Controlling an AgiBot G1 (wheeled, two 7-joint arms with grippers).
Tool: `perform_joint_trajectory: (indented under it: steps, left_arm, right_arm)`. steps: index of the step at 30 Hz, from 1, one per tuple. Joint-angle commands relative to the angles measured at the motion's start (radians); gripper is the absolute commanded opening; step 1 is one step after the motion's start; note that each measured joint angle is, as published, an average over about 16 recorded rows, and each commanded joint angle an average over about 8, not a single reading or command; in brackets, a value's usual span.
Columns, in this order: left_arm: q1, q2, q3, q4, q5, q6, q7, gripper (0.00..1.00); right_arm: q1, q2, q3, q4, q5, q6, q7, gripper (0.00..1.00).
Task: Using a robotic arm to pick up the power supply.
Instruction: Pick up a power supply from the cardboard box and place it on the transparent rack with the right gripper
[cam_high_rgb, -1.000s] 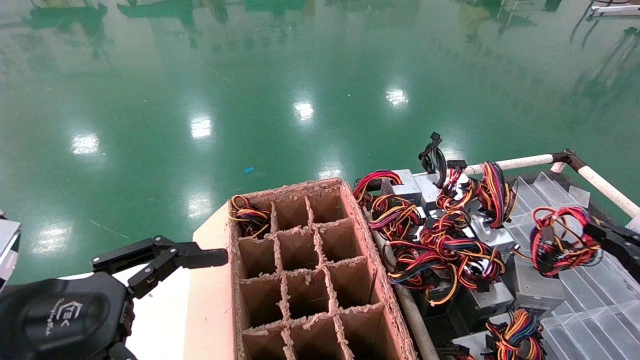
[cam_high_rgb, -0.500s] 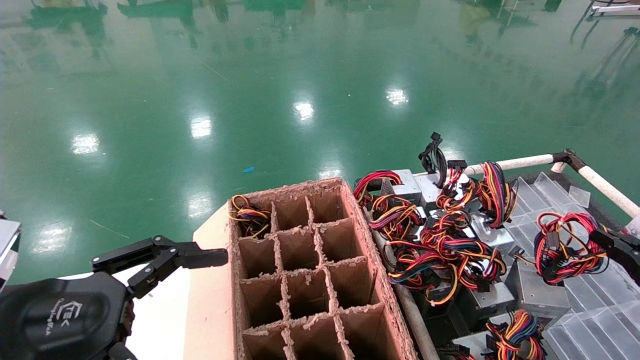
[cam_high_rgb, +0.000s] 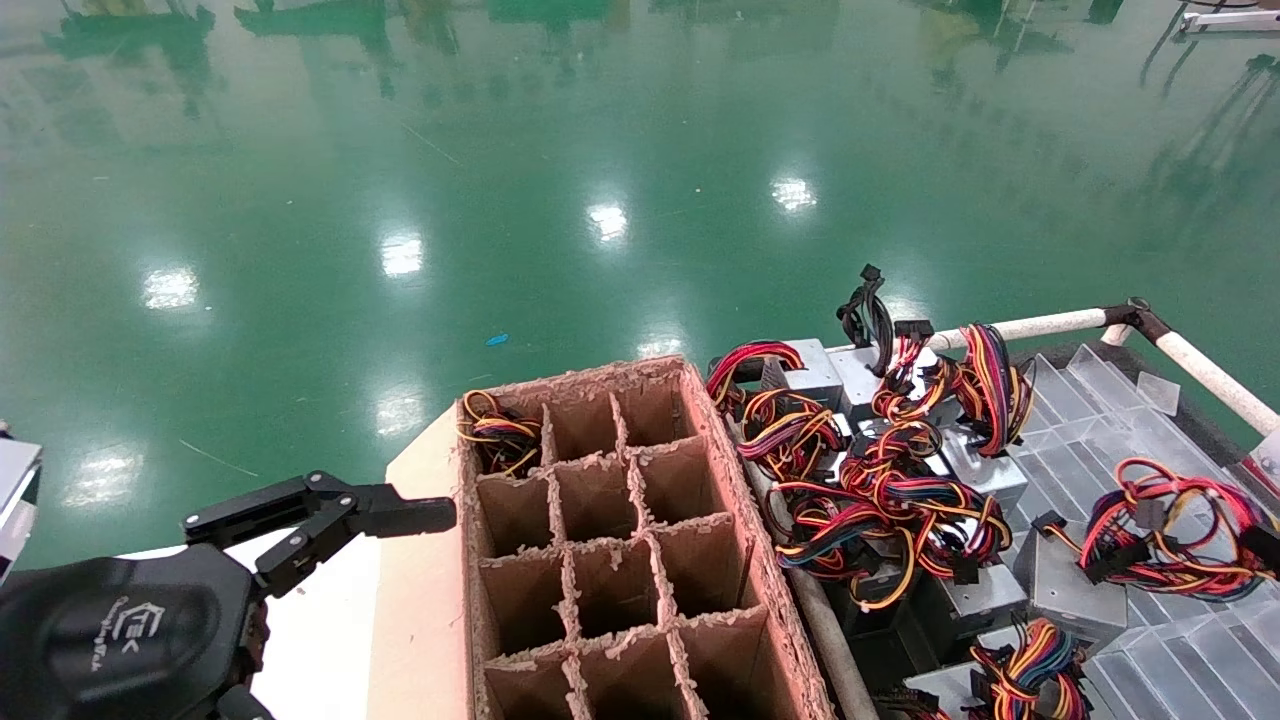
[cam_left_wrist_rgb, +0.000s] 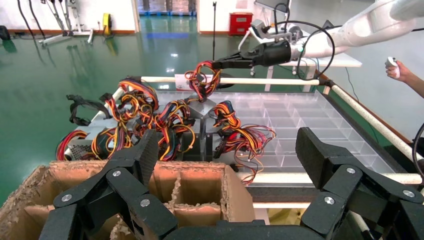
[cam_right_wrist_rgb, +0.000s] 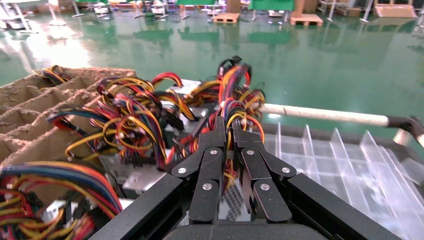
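Grey metal and bright wires hang from my right gripper (cam_right_wrist_rgb: 227, 131): its fingers are clenched on the wire bundle (cam_high_rgb: 1170, 530) of the power supply (cam_high_rgb: 1072, 585), which sits tilted over the clear divided tray (cam_high_rgb: 1190, 650), beside the heap of other supplies (cam_high_rgb: 880, 470). My left gripper (cam_high_rgb: 330, 520) idles with fingers spread by the cardboard crate (cam_high_rgb: 610, 560).

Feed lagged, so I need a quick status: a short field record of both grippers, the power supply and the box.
right gripper: shut on the wire bundle of the power supply, over the clear tray
left gripper: open, parked beside the cardboard divider box
box cells: one far corner cell holds wires; others in view look empty
other power supplies: piled between box and tray
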Motion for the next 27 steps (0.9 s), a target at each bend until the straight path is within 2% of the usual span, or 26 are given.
perform_joint_trajectory:
  steps: [1,9,16,21,27]
  left_arm:
    - [0.000,0.000,0.000,0.000,0.000,0.000,0.000,1.00]
    - [0.000,0.000,0.000,0.000,0.000,0.000,0.000,1.00]
    - [0.000,0.000,0.000,0.000,0.000,0.000,0.000,1.00]
    - [0.000,0.000,0.000,0.000,0.000,0.000,0.000,1.00]
    - [0.000,0.000,0.000,0.000,0.000,0.000,0.000,1.00]
  right_arm:
    - [-0.036,0.001,0.015,0.003,0.025,-0.001,-0.007,0.00]
    - [-0.143,0.027,0.057,0.047,0.093,0.000,-0.024,0.00]
    - [-0.183,0.026,0.073,0.061,0.117,0.009,-0.031,0.00]
    - [-0.138,0.010,0.063,0.064,0.094,0.045,-0.030,0.00]
    - [-0.001,-0.032,0.023,0.059,0.019,0.157,-0.023,0.00]
